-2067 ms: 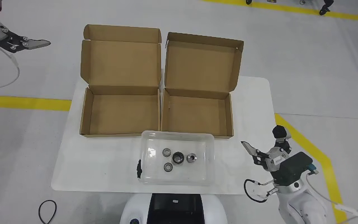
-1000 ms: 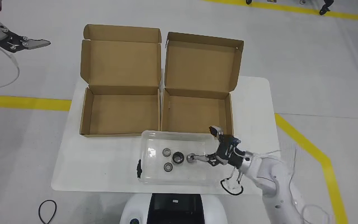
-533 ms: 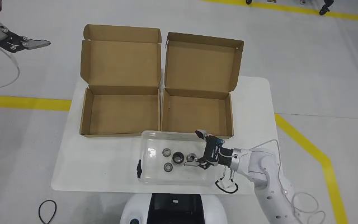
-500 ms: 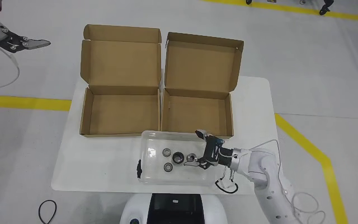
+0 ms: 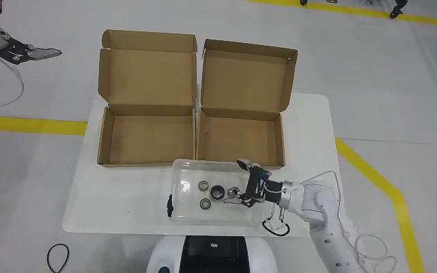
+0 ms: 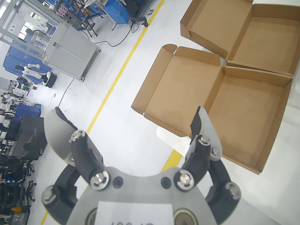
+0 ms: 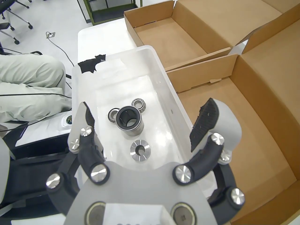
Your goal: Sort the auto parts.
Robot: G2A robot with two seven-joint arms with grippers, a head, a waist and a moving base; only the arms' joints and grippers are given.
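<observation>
A clear plastic bin (image 5: 183,205) near the table's front edge holds several metal parts: a black-bored cylinder bearing (image 7: 129,120), a silver conical ring (image 7: 140,150) and two small bearings (image 7: 138,104) (image 7: 112,114). My right gripper (image 5: 234,183) hangs open just above the bin's right half, and in its wrist view (image 7: 146,115) the silver ring and cylinder bearing lie between the spread fingers, with nothing held. My left gripper (image 5: 31,51) is open and empty, off the table to the far left, high above the floor (image 6: 129,120).
Two empty cardboard boxes with lids folded back stand side by side behind the bin, the left box (image 5: 147,138) and the right box (image 5: 239,140). The white table (image 5: 307,136) is bare to the right. Black tape (image 7: 90,65) marks the bin's left end.
My right arm swung in from beside the table's front right corner to over the bin, gripper open throughout. In the last half second it barely shifted. The left arm stayed still.
</observation>
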